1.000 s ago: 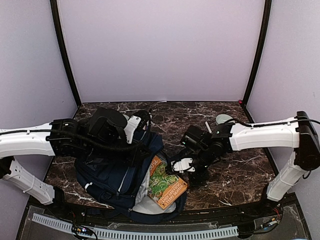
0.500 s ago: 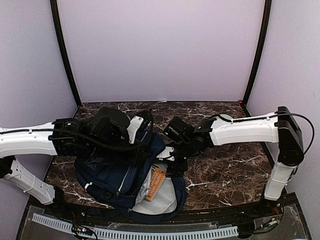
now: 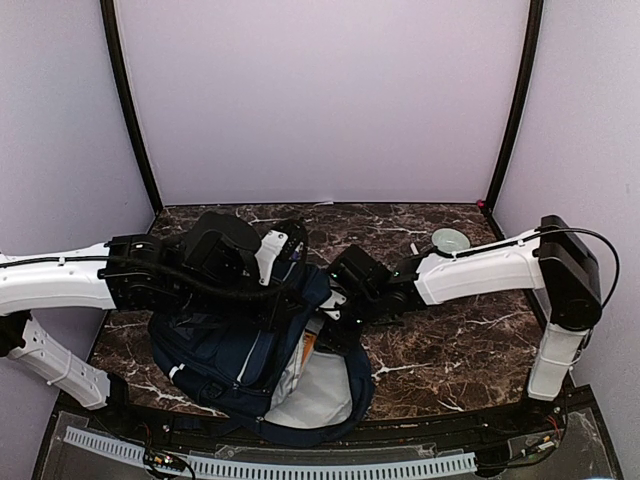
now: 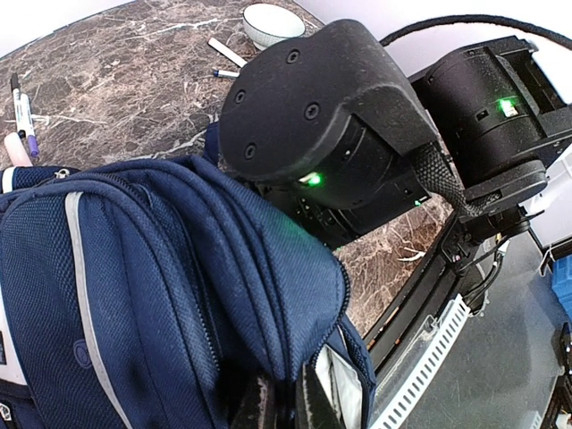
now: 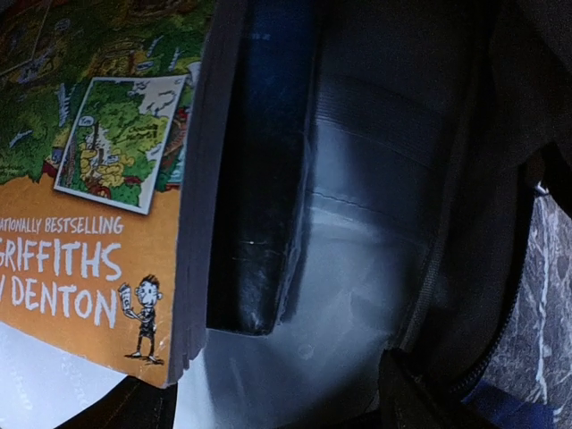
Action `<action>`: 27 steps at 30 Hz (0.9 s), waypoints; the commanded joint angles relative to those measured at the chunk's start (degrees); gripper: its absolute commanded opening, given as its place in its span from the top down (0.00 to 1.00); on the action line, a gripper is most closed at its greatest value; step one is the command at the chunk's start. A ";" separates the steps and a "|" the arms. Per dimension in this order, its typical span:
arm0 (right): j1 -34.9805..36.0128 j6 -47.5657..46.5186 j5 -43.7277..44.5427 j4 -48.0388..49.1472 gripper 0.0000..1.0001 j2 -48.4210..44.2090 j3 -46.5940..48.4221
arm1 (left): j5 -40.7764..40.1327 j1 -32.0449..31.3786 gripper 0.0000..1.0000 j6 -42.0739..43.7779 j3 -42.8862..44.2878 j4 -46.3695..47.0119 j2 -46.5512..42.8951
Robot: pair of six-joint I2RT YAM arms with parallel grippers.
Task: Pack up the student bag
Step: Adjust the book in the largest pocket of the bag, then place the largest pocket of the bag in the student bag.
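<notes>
Marble in dark brown with pale veins makes up the table (image 3: 450, 340). The backpack (image 3: 215, 350) lies on its near left part, navy blue with grey-white stripes, its main pocket gaping toward the right so that the pale grey lining (image 3: 315, 392) shows. The left arm stretches in from the left and bends over the top of the backpack. The left gripper (image 4: 284, 407) is closed tight, and its wrist view shows the fingers pinching the zip edge of the open pocket. The right arm stretches across from the right side, and the right gripper (image 5: 273, 407) sits inside the mouth of the pocket. Its jaws stand wide apart, one dark finger at each lower corner of its wrist view. Above them a paperback book (image 5: 98, 179) with a green map picture and an orange band of white lettering stands on edge inside the pocket. It is pressed flat against a dark blue book (image 5: 264, 179) on its right, with the lining beyond. The paperback's lower corner sits just above the finger at the lower left of that view, but it is hard to tell whether the jaws grip it or merely flank it. From above, only a thin orange strip of the paperback shows in the opening. On the far right part of the table a small pale bowl (image 3: 450, 239) sits well apart from the backpack, with a white pen (image 3: 415, 252) near it on its left.
</notes>
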 commanded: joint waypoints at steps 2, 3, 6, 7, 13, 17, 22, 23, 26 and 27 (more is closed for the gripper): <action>-0.88 6.79 -1.59 6.59 0.23 -1.70 -1.78 | -0.40 0.32 1.00 -0.32 2.22 5.76 -0.90; -0.88 6.04 -3.03 5.73 0.23 -1.83 -1.75 | -0.17 0.32 1.00 -0.32 2.34 5.73 -0.69; -1.01 3.71 -1.21 3.23 0.22 -4.07 -3.36 | 0.72 0.32 1.00 -0.10 2.96 5.05 -0.19; -1.22 2.62 -0.43 2.84 0.22 -5.37 -5.02 | 0.79 0.32 1.00 -0.01 3.27 4.55 -0.01; -4.59 -4.97 -5.06 -2.79 0.22 -15.15 -10.68 | 2.74 0.32 1.00 0.76 4.62 2.90 1.07; -9.05 -9.11 -5.90 -8.17 0.22 -21.17 -14.43 | 6.80 0.32 1.00 0.81 4.14 4.12 2.17; -19.23 -12.80 -11.13 -12.45 0.22 -25.60 -16.94 | 15.79 -0.13 1.00 2.36 2.85 7.40 7.28; -21.09 -13.30 -12.02 -12.97 0.22 -25.90 -16.68 | 16.43 -0.31 1.00 2.48 2.72 7.55 8.77; -24.05 -13.88 -11.71 -13.22 0.22 -25.35 -14.32 | 17.53 -1.04 0.96 3.10 3.76 5.86 13.57; -24.32 -13.94 -11.31 -13.14 0.22 -24.91 -13.49 | 17.65 -1.37 0.93 3.58 4.93 4.58 14.93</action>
